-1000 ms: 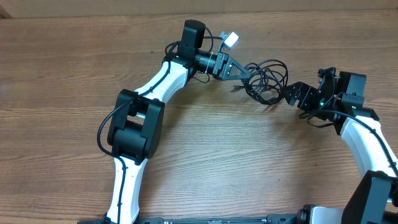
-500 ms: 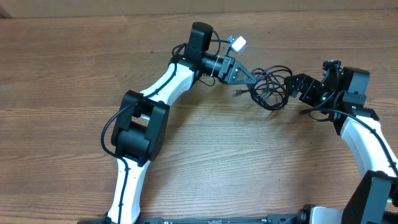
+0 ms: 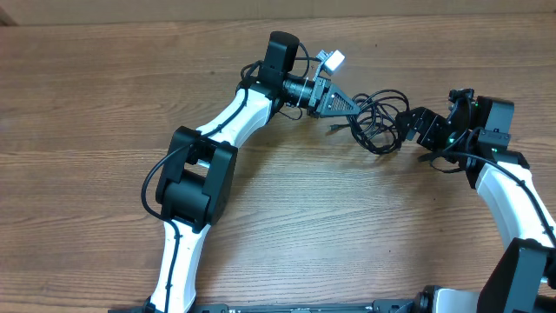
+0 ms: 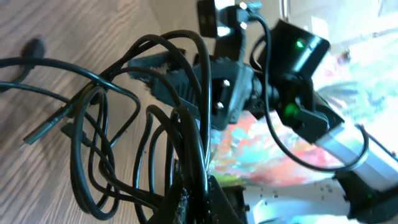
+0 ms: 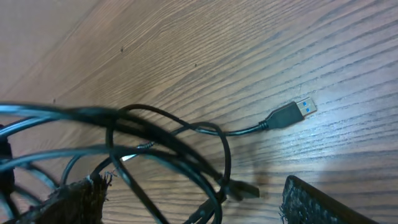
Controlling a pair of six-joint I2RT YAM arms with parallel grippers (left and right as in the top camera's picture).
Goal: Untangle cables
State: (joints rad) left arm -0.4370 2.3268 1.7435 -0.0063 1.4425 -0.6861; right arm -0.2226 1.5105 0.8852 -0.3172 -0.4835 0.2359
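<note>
Position: thin black looped cables [image 3: 378, 122] bunched in the air above brown wooden table [image 3: 87, 104], between both tools | left tool [image 3: 352, 106]: clamped tight on the cables | right tool [image 3: 408, 128]: jaws wide, loops between them

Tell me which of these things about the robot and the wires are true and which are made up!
1. The left gripper is squeezed shut on the wires. True.
2. The right gripper is pinched tight on a wire. False: its fingers stand wide apart, with the wires running between them.
3. One plug lying on the table has blue inside its metal tip. True.
4. The table is made of shiny glass. False: it is brown wood.
5. The wires lie in one neat straight line. False: they are bunched in loops that cross over each other.
</note>
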